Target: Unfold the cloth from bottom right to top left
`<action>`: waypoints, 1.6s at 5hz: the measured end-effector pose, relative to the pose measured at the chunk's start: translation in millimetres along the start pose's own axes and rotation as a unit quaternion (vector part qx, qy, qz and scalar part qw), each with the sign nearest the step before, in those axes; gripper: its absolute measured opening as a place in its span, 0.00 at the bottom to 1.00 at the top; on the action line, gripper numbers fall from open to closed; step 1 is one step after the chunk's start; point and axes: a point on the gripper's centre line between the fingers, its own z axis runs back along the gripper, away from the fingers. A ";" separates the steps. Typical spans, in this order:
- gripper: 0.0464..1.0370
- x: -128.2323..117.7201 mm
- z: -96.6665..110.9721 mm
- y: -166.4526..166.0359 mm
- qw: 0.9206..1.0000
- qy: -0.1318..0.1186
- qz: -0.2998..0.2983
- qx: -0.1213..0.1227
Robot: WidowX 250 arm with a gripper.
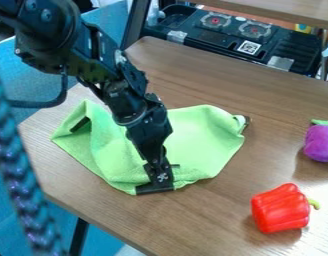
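Gripper (161,176): positioned at the near edge of the green cloth (201,142). It is open, and does not have hold of fabric.

Cloth: lies rumpled on the worktop (156,227), below the arm (132,102), with a dark strip (154,189) at its near edge. Expected handling: light, limp, not fragile; little grip force required. The material should bend at the grasp point and trail behind it. Recommended hold: a shallow pinch on the loose near edge, upper layer only. A deep bite may collect both layers and drag the whole piece across the smooth surface. Carry the edge low toward far left.

Surroundings: the red toy pepper (280,208) sits near right, apart from the cloth; the purple toy vegetable (320,143) sits farther right.
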 end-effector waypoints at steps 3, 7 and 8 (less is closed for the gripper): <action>0.14 -1.6 -3.4 -1.7 1.000 0.002 0.008 0.003; 0.01 8.7 16.1 15.3 0.999 -0.013 0.050 -0.010; 0.01 15.7 31.1 34.9 0.997 -0.030 0.071 -0.007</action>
